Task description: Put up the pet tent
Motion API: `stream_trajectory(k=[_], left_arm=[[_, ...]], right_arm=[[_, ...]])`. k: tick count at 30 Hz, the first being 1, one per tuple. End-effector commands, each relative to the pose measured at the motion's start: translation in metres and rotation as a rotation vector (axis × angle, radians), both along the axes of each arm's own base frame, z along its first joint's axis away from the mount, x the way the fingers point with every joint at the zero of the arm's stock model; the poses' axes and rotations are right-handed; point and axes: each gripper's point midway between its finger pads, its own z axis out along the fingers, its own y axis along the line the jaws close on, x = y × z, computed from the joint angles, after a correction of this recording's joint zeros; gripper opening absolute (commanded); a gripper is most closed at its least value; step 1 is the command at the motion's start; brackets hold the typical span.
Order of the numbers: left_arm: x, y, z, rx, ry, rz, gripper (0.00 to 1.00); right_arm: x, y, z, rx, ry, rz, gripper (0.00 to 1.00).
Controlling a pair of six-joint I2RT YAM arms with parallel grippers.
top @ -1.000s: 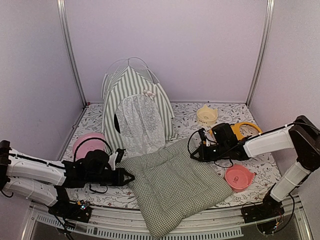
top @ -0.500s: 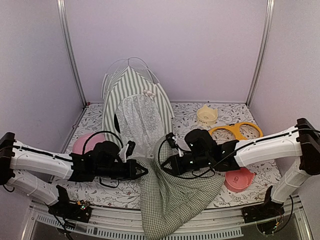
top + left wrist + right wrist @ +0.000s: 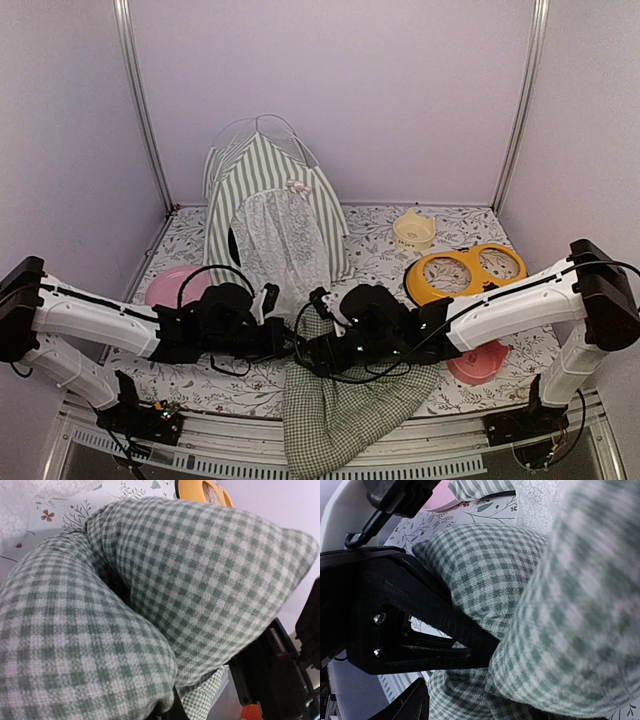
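Note:
The pet tent (image 3: 272, 215) stands upright at the back left, striped, with its lace curtain facing the front. In front of it the green-checked cushion (image 3: 350, 405) is folded over and bunched, its lower part hanging past the table's front edge. My left gripper (image 3: 288, 345) is shut on a fold of the cushion (image 3: 200, 580). My right gripper (image 3: 308, 352) meets it tip to tip at the cushion's top. Checked fabric (image 3: 485, 575) covers the right jaws, and the left gripper's black finger (image 3: 420, 610) lies against it.
An orange double bowl stand (image 3: 465, 272) and a yellow bowl (image 3: 413, 230) sit at the back right. A pink bowl (image 3: 172, 285) lies behind my left arm, a coral bowl (image 3: 478, 362) under my right arm. Walls and metal posts enclose the floral table (image 3: 190, 235).
My right arm has swept left across the table, folding the cushion over onto itself until it met the left gripper. The left gripper edged right. The orange stand is uncovered.

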Motion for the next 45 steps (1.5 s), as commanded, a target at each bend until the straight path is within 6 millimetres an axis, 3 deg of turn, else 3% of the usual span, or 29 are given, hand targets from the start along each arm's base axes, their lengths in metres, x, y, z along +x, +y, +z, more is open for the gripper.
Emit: stream_trajectory(k=[1,10,13,17,23,26,31,34,40,45], left_arm=[[0.001,-0.025,0.034,-0.121,-0.037,-0.026,0.00],[-0.002,-0.030,0.043,-0.154,-0.041,-0.050,0.00],[-0.002,-0.028,0.048,-0.163,-0.048,-0.045,0.00],[-0.001,-0.022,0.058,-0.173,-0.077,-0.036,0.02],[0.002,-0.009,0.068,-0.153,-0.138,-0.010,0.18],[0.005,0.001,0.072,-0.125,-0.177,0.006,0.36],[0.019,0.033,0.081,-0.017,-0.265,0.107,0.65],[0.032,0.060,0.077,0.069,-0.298,0.198,0.77],[0.062,0.083,0.056,0.209,-0.308,0.272,0.85],[0.086,0.070,0.047,0.312,-0.323,0.270,0.91]], right_arm=[[-0.002,0.001,-0.025,-0.137,-0.049,-0.036,0.76],[0.007,-0.007,-0.051,-0.336,-0.145,-0.121,0.81],[0.010,-0.014,-0.061,-0.392,-0.157,-0.140,0.78],[0.010,-0.024,-0.073,-0.434,-0.151,-0.157,0.57],[0.011,-0.025,-0.065,-0.398,-0.142,-0.171,0.03],[0.016,-0.031,-0.061,-0.371,-0.121,-0.184,0.00],[0.032,-0.042,-0.036,-0.285,-0.104,-0.219,0.00],[0.041,-0.046,-0.011,-0.221,-0.115,-0.235,0.00],[0.065,-0.073,0.040,-0.156,-0.164,-0.295,0.00],[0.086,-0.109,0.085,-0.114,-0.223,-0.352,0.00]])
